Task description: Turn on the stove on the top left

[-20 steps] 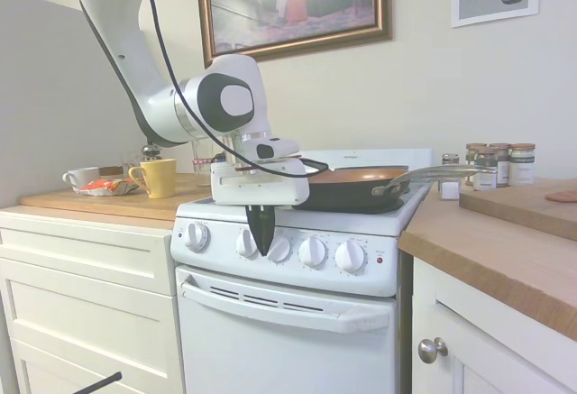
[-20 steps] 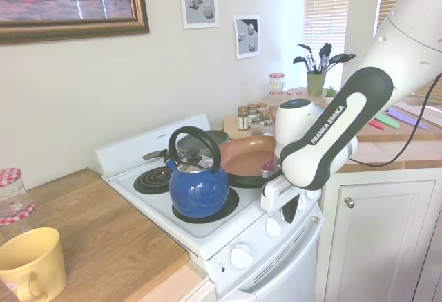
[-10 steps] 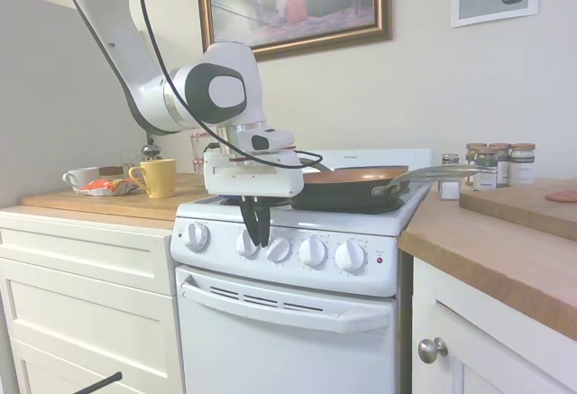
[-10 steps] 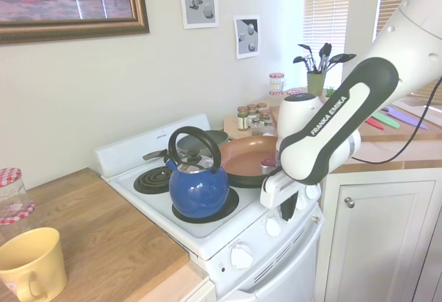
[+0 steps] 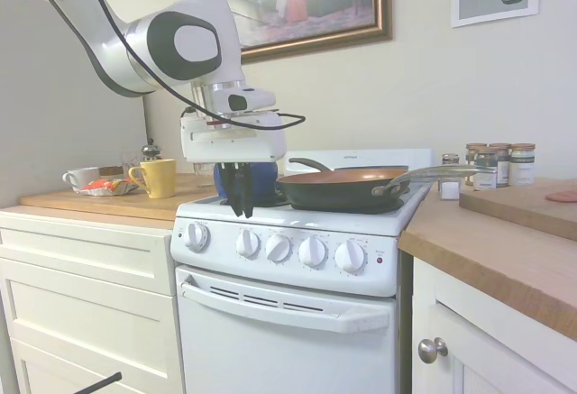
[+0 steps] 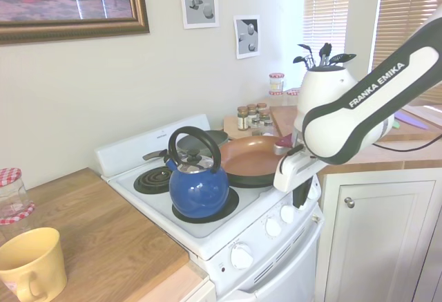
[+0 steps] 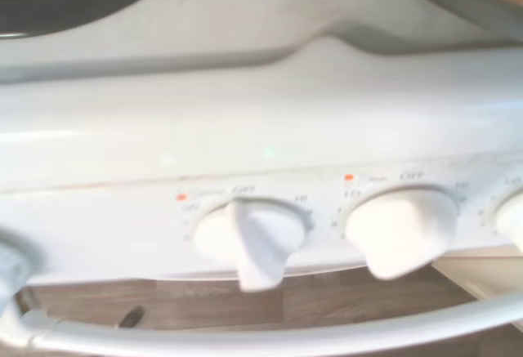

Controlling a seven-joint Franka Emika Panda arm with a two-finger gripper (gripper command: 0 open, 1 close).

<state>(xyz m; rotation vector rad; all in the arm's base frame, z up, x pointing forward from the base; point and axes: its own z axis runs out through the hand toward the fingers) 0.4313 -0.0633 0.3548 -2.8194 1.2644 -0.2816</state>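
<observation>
Above the front edge of the stove [image 5: 297, 259] my gripper [image 5: 240, 203] hangs with its dark fingers [image 5: 245, 197] pointing straight down, pressed together and pinching nothing. Their tips sit over the left part of the control panel, clear of the knobs [image 5: 277, 248], which run in a row of five across that panel. From the other side the fingers [image 6: 302, 193] show as one dark blade in front of the stove's edge, above the knobs [image 6: 273, 227] there.

Close up, my wrist camera looks down on two of those knobs [image 7: 245, 238], each white with a raised bar, with small print reading OFF above them and an orange dot beside each label. Blur hides the rest of the markings. A pale oven handle [image 7: 270, 332] crosses under them.

Just behind my fingers stands a blue kettle [image 6: 197, 186] on a front burner, its black handle arching over the lid. Beside it, toward the counter with the spice jars [image 5: 499, 165], a copper-coloured pan [image 5: 347, 187] rests on the other front burner, its handle reaching out over the stove's corner. A bare coil burner [image 6: 153, 180] lies behind the kettle. A small red light [image 5: 380, 260] sits at the panel's end past the last knob.

On the wooden counter on the kettle's side are a yellow mug [image 5: 159, 178] and a white cup [image 5: 81, 178].
</observation>
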